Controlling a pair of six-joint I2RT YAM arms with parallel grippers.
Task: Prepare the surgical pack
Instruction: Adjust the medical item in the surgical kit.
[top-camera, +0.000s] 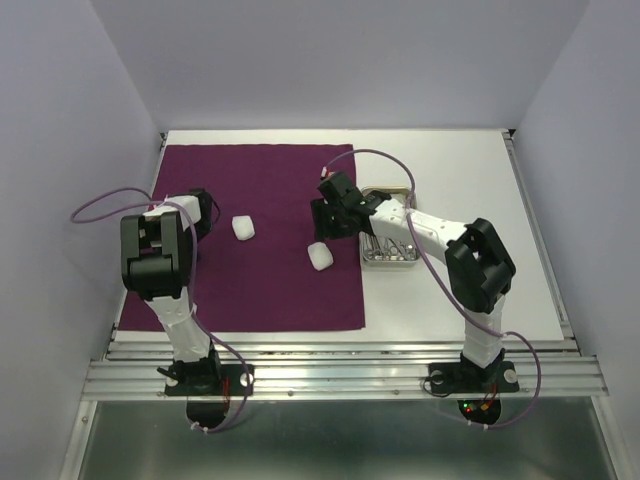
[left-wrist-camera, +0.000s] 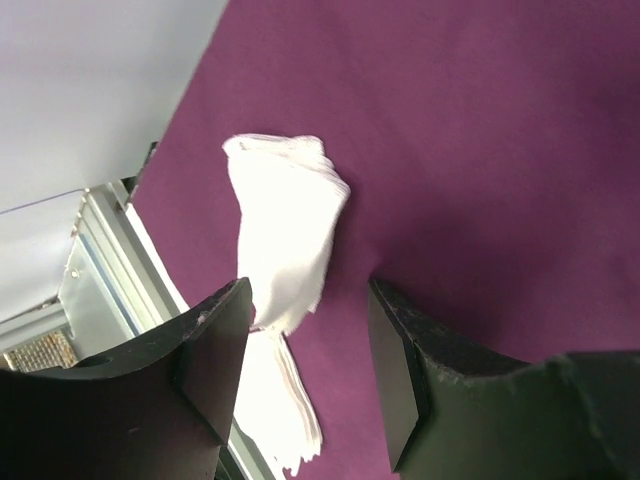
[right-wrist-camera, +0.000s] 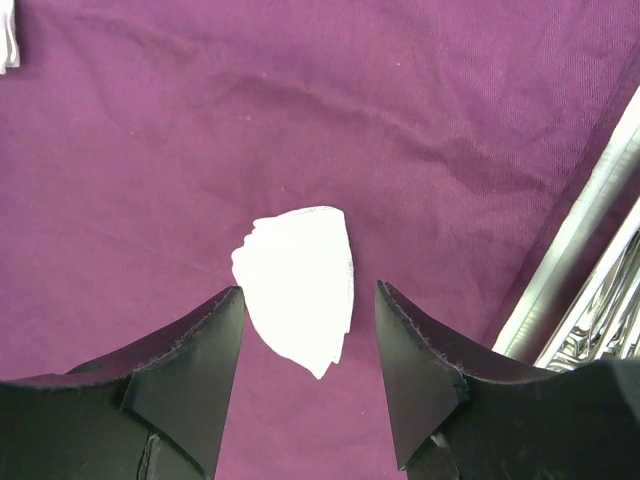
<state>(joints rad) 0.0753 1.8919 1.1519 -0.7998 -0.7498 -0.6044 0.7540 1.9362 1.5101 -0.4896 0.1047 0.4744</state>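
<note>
Gauze pads (top-camera: 243, 227) lie apart on purple drape (top-camera: 260, 290).

White table (top-camera: 405, 297); aluminium rails (top-camera: 340, 372) along near edge; pale walls (top-camera: 340, 60) around.

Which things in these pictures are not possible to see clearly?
Instruments in the steel tray: top view, too small, partly under the right arm.
Steel tray: right wrist view, cut off by the right edge.
Gauze pad: left wrist view, partly behind a finger of the left gripper.
</note>
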